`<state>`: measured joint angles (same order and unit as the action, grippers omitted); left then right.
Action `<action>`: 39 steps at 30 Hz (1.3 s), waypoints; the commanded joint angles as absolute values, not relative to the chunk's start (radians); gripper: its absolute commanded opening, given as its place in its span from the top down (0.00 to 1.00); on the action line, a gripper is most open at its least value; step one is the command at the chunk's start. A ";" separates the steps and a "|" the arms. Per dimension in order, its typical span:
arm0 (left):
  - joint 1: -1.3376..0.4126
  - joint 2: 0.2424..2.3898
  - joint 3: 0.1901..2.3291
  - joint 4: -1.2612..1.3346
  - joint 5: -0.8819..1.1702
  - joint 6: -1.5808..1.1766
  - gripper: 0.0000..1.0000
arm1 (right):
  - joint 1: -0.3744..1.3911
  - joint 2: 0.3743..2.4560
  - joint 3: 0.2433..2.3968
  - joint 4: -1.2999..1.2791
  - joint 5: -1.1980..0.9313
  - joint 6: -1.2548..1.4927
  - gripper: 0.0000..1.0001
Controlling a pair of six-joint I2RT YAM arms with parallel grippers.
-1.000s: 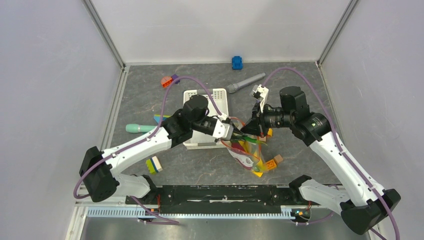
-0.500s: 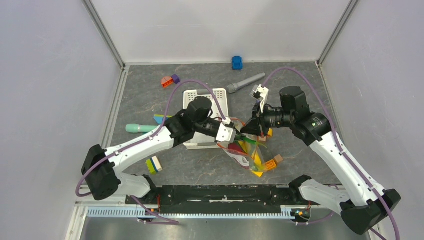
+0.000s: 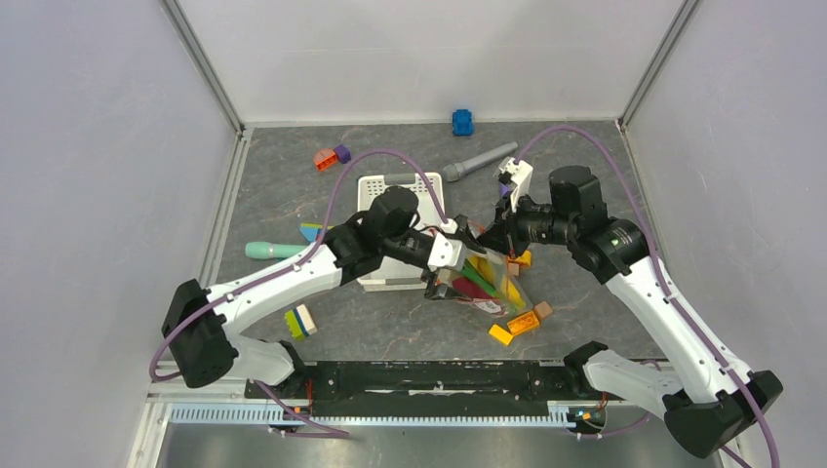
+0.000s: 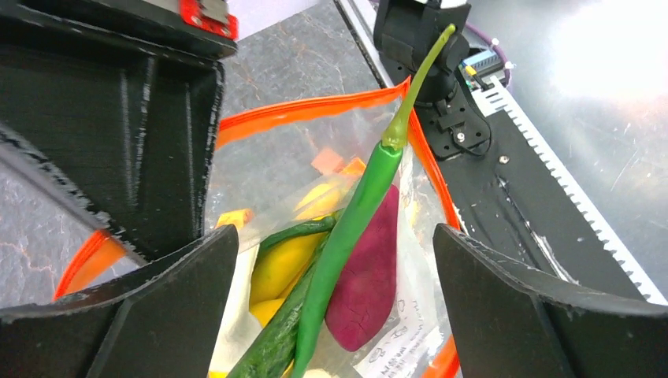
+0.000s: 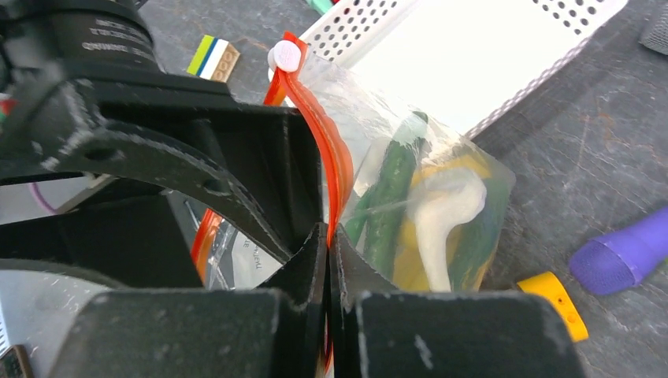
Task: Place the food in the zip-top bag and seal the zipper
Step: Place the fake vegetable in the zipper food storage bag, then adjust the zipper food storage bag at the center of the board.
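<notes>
The clear zip-top bag (image 3: 492,288) hangs open between my two grippers, in front of the white basket. My left gripper (image 3: 451,261) (image 4: 335,303) is open at the bag's mouth. A green chilli (image 4: 358,213) lies loose between its fingers, its stem poking out over the orange zipper (image 4: 315,106). Inside the bag are a purple-red sweet potato (image 4: 370,283), yellow pieces (image 4: 287,260), a dark cucumber (image 5: 390,205) and a whitish piece (image 5: 441,209). My right gripper (image 3: 499,244) (image 5: 329,236) is shut on the zipper strip (image 5: 331,157), holding the mouth edge up.
The white slotted basket (image 3: 375,185) (image 5: 473,55) stands behind the bag. Orange and yellow blocks (image 3: 517,327) lie in front of the bag. A purple cylinder (image 5: 622,252), a grey tube (image 3: 478,161), a teal tube (image 3: 273,251), a striped block (image 3: 300,321) and a blue toy (image 3: 462,122) lie around.
My left gripper has opened and let the green chilli go into the bag. The bag has swung flatter and a little to the right. My right gripper keeps hold of the zipper.
</notes>
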<state>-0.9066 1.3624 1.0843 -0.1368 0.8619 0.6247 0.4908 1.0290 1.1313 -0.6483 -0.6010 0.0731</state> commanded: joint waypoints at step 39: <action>-0.966 1.495 1.283 -0.307 -0.092 -0.429 0.53 | 0.505 0.855 0.828 -0.291 0.029 0.301 0.97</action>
